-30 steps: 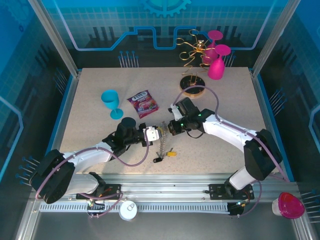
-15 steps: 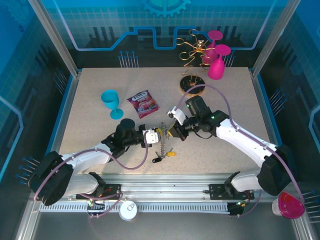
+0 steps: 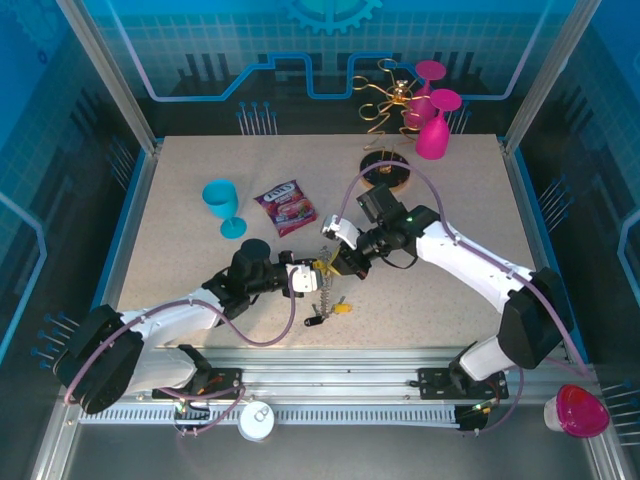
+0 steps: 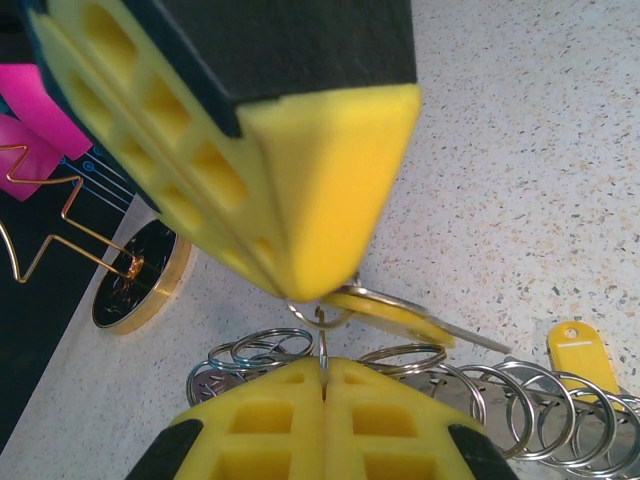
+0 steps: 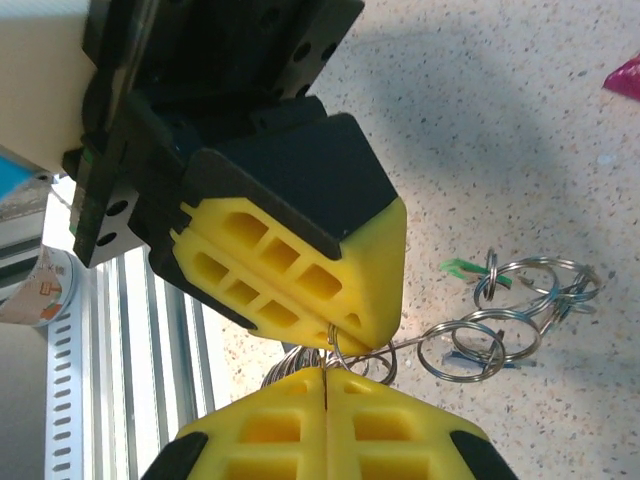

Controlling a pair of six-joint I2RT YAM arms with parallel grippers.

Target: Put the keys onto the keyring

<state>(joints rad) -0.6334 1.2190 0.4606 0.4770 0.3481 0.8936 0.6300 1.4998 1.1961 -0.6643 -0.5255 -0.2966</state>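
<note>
My two grippers meet tip to tip above the table's middle front. The left gripper (image 3: 316,272) (image 4: 323,366) is shut on a thin upright wire, seemingly the keyring (image 4: 323,344). The right gripper (image 3: 338,262) (image 5: 327,376) is shut too; its fingers (image 4: 330,180) pinch the small ring of a yellow-headed key (image 4: 395,312). A chain of silver rings (image 3: 321,296) (image 4: 520,400) hangs below and trails on the table. On it I see another yellow key (image 3: 343,308) (image 4: 577,350), a green key (image 5: 458,266) and a blue one (image 5: 505,362). The left fingers (image 5: 330,270) loom above my right pads.
A blue goblet (image 3: 222,202) and a snack packet (image 3: 286,207) sit behind the left arm. The gold wire stand (image 3: 386,172) with pink glasses (image 3: 433,130) is at the back. A white lid (image 3: 256,421) and a pink cup (image 3: 578,410) lie off the table's front edge.
The left gripper stayed in place. The right arm swung out and came back, its gripper now touching tips with the left. The chain still hangs between them.
</note>
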